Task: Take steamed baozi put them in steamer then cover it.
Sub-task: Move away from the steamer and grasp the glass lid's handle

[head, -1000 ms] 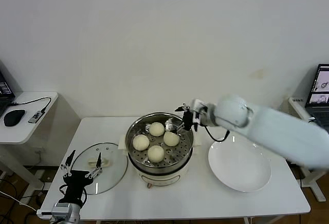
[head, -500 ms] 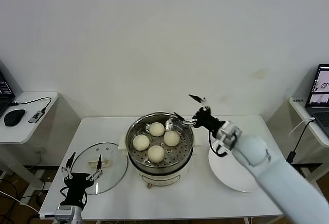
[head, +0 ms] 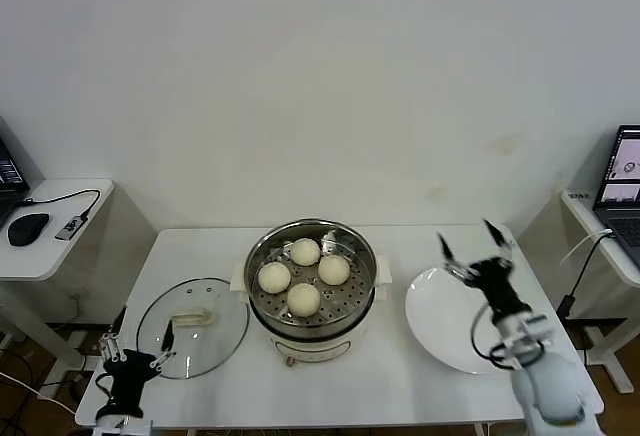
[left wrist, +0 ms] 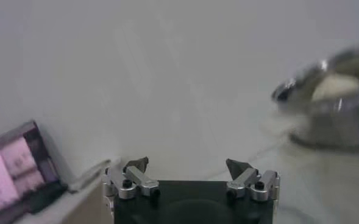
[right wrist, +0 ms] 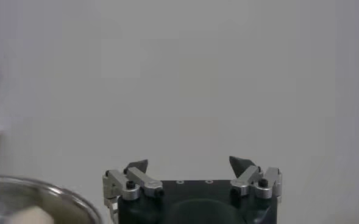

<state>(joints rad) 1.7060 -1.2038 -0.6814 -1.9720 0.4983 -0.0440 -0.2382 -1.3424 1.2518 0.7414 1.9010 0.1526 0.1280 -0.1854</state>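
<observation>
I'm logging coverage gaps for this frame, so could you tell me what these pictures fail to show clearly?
- Steamer, left wrist view: blurred and cut by the frame edge; the baozi inside cannot be counted.
- Steamer rim, right wrist view: only a blurred sliver at the frame's corner.
- Glass lid, wrist views: in neither.
- Laptop, head view: cut off by the edge; screen too small to read.

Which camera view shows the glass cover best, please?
The head view: the cover lies flat on the table, left of the steamer, handle up. Neither wrist view shows it; the left wrist view catches the blurred steamer.
</observation>
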